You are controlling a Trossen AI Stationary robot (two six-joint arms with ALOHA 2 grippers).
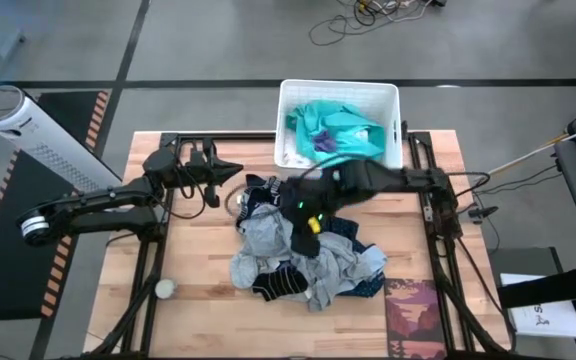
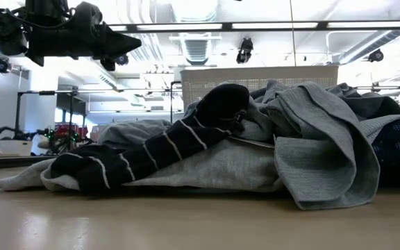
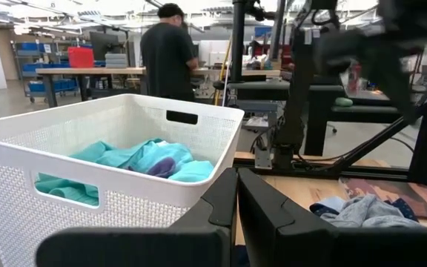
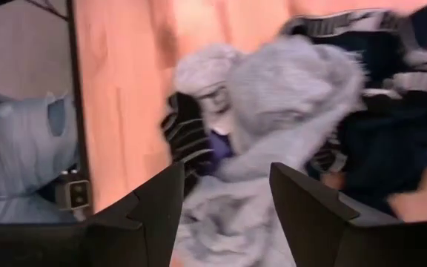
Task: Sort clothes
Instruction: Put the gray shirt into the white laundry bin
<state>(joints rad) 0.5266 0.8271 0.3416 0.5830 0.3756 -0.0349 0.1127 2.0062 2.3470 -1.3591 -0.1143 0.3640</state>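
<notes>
Over the pile (image 1: 303,262), the right gripper (image 4: 224,204) hangs with jaws apart and empty, grey fabric (image 4: 273,96) well below. Closing here would catch nothing. Left gripper (image 3: 236,215) waits shut beside the basket (image 1: 340,95).

Wooden table (image 1: 198,250): clothes pile (image 1: 303,260), basket (image 1: 340,95), mat (image 1: 413,315).

White basket (image 1: 388,95), teal garment (image 1: 333,125), grey garment (image 1: 266,235), white-striped dark sock (image 2: 144,156).
</notes>
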